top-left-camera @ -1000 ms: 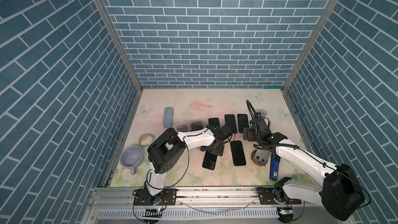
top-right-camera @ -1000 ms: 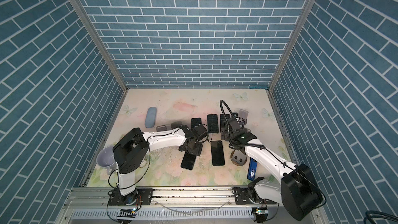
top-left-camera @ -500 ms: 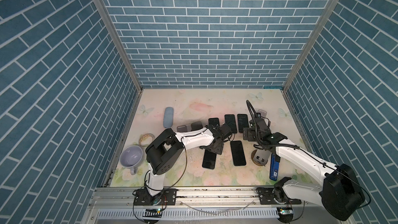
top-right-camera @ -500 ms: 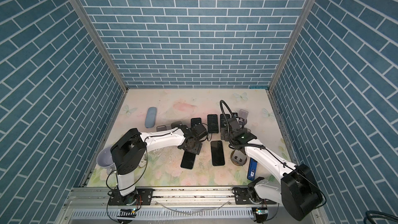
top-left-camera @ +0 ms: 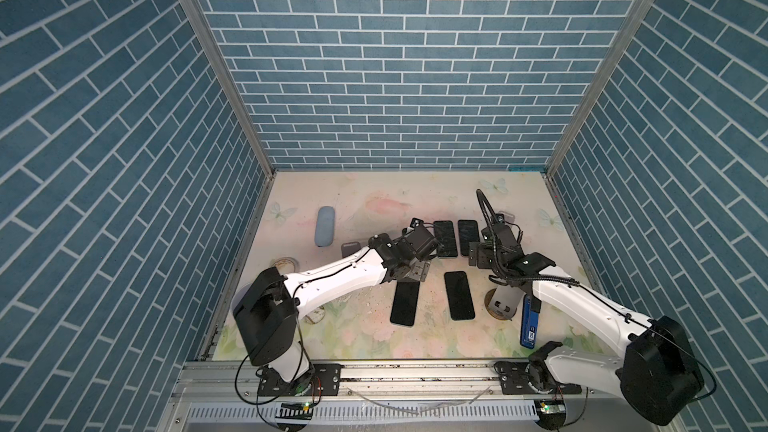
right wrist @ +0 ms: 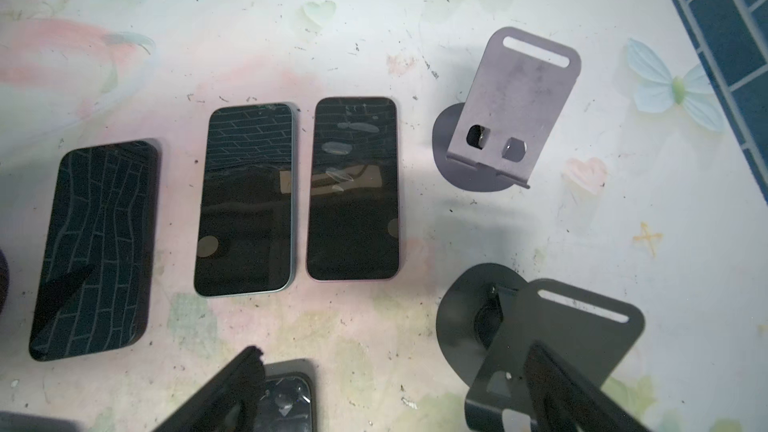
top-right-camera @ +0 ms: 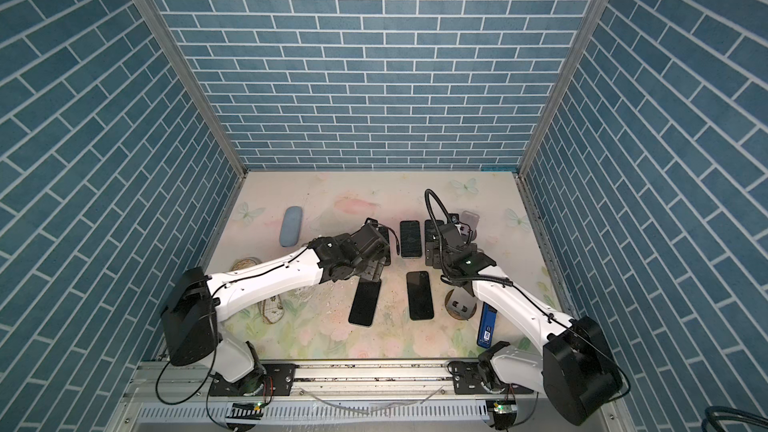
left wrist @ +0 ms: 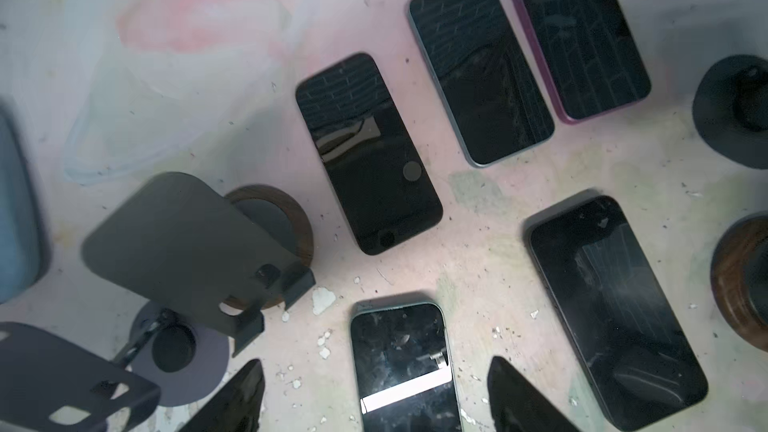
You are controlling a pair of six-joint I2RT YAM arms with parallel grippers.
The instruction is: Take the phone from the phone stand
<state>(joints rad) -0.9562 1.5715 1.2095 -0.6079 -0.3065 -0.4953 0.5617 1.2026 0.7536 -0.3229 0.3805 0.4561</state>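
A black phone (left wrist: 403, 367) lies flat on the floral table mat, also visible in both top views (top-left-camera: 404, 303) (top-right-camera: 365, 301). My left gripper (left wrist: 374, 367) hovers over its far end, open, with bare mat between each fingertip and the phone's edges (top-left-camera: 411, 275). An empty grey phone stand (left wrist: 178, 238) on a wooden base stands beside it. My right gripper (right wrist: 395, 351) is open and holds nothing (top-left-camera: 484, 255). One of its fingers (right wrist: 561, 388) overlaps an empty black stand (right wrist: 582, 322).
Several more dark phones (top-left-camera: 459, 295) (top-left-camera: 445, 238) (top-left-camera: 468, 231) lie face up mid-table. A lilac stand (right wrist: 519, 97) is at the back right. A blue slab (top-left-camera: 529, 323) leans by a wooden-based stand (top-left-camera: 504, 305). A blue-grey case (top-left-camera: 324, 231) lies back left.
My left gripper's jaws have spread wider around the phone, which stays flat on the mat. The right arm has not moved.
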